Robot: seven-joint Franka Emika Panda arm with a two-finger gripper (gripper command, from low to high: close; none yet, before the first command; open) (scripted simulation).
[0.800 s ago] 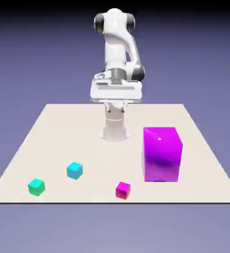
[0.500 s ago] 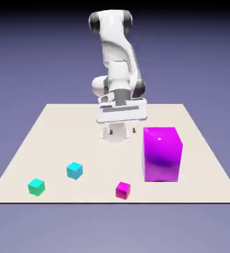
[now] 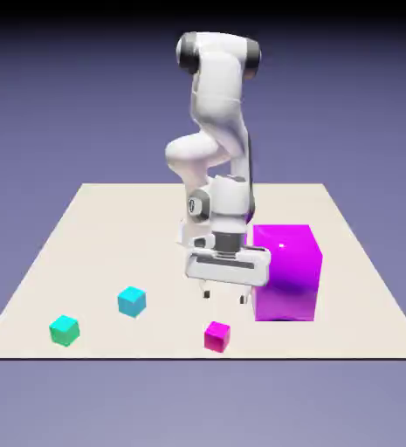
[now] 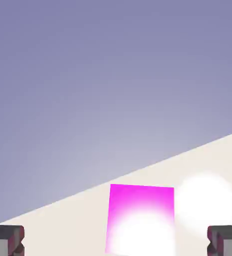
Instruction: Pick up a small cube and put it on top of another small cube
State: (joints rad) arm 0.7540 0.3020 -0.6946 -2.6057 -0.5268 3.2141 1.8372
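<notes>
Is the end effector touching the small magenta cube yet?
Apart. In the exterior view the end effector hangs open above the small magenta cube, with bare table showing between the fingertips and the cube's top.

No readable txt, labels, brands, nos. or signs anywhere in either view.

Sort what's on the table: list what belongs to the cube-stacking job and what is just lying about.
Job:
- small magenta-pink cube
- open fingers above it
- blue cube or teal cube, either could be the base

Lying about:
- large purple-magenta block
</notes>
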